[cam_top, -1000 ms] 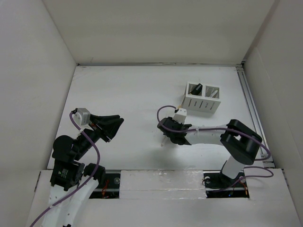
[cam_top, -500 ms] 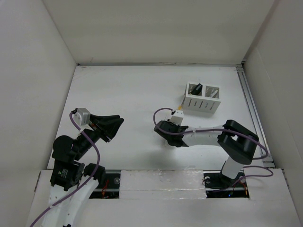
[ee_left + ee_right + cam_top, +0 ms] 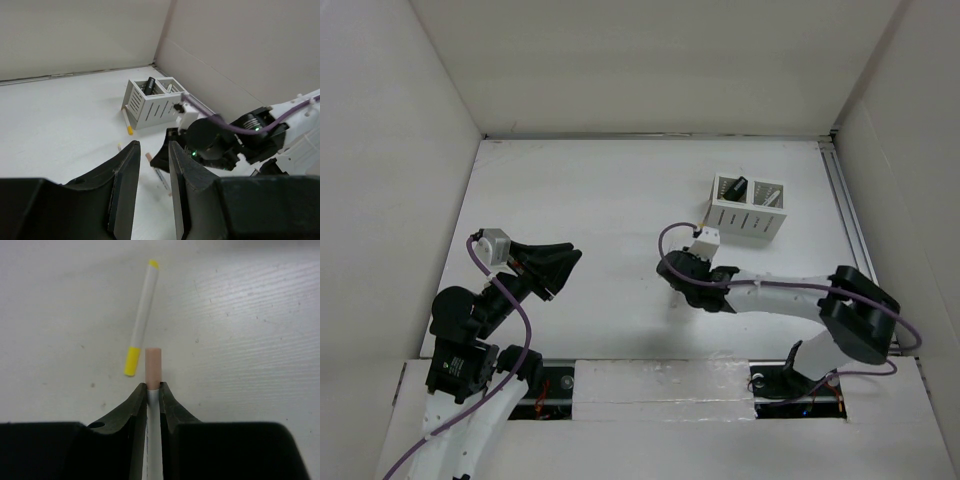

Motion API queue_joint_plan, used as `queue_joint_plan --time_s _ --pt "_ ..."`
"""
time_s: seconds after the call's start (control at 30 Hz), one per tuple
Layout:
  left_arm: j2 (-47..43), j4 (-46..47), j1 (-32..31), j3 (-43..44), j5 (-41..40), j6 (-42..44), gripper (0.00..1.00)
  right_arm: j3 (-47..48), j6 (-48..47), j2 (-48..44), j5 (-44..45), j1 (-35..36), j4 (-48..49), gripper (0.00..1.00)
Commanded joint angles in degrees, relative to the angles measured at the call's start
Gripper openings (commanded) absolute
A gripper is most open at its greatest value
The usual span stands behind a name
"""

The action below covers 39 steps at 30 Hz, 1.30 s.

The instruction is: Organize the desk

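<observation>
The desk [image 3: 590, 190] is the white tabletop under both arms. My right gripper [image 3: 682, 280] sits low at its middle, shut on a white pen [image 3: 154, 440] whose pinkish cap [image 3: 153, 367] pokes out past the fingertips. The left wrist view shows that pen [image 3: 161, 175] held in the right gripper's fingertips. My left gripper [image 3: 565, 265] hovers over the left side of the desk. Its fingers [image 3: 125, 185] stand a little apart with nothing between them.
A white marker with a yellow cap [image 3: 142, 317] lies just left of the held pen's cap. A white slotted pen holder [image 3: 748, 207] stands behind the right gripper with dark items inside. Another yellow-capped pen [image 3: 126, 120] lies beside the holder [image 3: 150, 102]. A metal rail [image 3: 845, 210] runs along the right edge.
The right gripper has closed onto the pink-capped pen. Its arm's elbow has swung out to the right. The left arm has not moved.
</observation>
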Motion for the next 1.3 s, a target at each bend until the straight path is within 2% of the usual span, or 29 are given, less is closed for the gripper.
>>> queue_joint_plan --time_s 0.0,0.1,0.23,0.37,0.7,0.9,0.97,1.0,1.17,1.27 --pt "0.08 2.84 0.22 -0.15 0.9 -0.49 0.26 0.26 -2.22 -8.6 3.3 0.08 0.29 0.0" --pt "0.25 2.49 0.22 -0.23 0.9 -0.41 0.26 1.22 -4.24 -12.91 4.18 0.08 0.03 0.0" --pt "0.08 3.01 0.22 -0.15 1.16 -0.58 0.26 4.99 -8.11 -15.29 6.73 -3.34 -1.03 0.0" --pt "0.43 2.57 0.22 -0.23 1.25 -0.32 0.26 9.66 -13.82 -16.7 5.41 -13.34 2.3 0.0" --pt "-0.54 2.57 0.22 -0.06 1.17 -0.23 0.26 21.52 -21.73 -13.1 15.78 -35.4 3.71 0.0" --pt "-1.33 2.31 0.22 -0.06 1.6 -0.14 0.26 25.13 -27.44 -7.93 21.32 -41.13 6.53 0.0" --pt "-1.94 2.57 0.22 -0.15 1.52 -0.23 0.26 25.66 -27.54 -6.6 21.06 -41.93 6.18 0.0" --pt "-2.03 2.66 0.22 -0.06 1.69 -0.23 0.26 24.36 -25.37 -6.07 17.31 -43.24 5.74 0.0" --pt "-1.94 2.57 0.22 -0.06 2.13 -0.06 0.26 20.31 -20.61 -6.5 10.34 -43.87 7.32 0.0" --pt "-1.51 2.66 0.22 -0.06 2.22 -0.14 0.26 19.16 -19.37 -7.03 7.53 -46.93 7.23 0.0"
